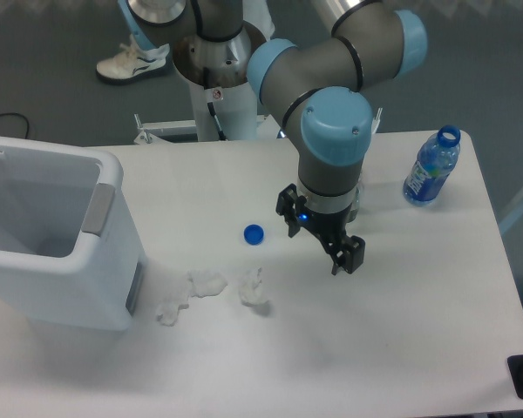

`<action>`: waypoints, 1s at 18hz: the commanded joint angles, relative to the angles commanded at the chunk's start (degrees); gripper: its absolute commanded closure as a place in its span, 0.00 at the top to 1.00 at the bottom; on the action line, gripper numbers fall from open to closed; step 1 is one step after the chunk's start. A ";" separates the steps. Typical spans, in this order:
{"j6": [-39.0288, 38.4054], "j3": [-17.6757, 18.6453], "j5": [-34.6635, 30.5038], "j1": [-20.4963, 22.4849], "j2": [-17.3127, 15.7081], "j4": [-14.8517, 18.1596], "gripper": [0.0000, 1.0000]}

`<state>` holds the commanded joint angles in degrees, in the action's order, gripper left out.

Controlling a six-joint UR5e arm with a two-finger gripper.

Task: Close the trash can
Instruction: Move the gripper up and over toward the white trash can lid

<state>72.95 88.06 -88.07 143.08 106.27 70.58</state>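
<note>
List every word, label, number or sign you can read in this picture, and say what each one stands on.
None can be read.
Water bottle: blue label, print too blurred to read.
Robot base column: small red and white sticker, too small to read.
Trash can: no lettering visible.
Blue bottle cap: no marking visible.

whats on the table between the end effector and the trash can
In the camera view, a blue bottle cap and three crumpled white tissue wads lie between the end effector and the trash can.
</note>
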 joint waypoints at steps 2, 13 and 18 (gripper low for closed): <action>-1.05 1.85 0.35 0.26 -2.28 -0.09 1.00; -30.47 2.12 21.25 -2.37 -15.29 0.09 0.33; -41.04 0.89 25.40 -7.98 -17.49 -2.71 0.00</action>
<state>31.92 88.95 -62.67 135.11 88.77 67.87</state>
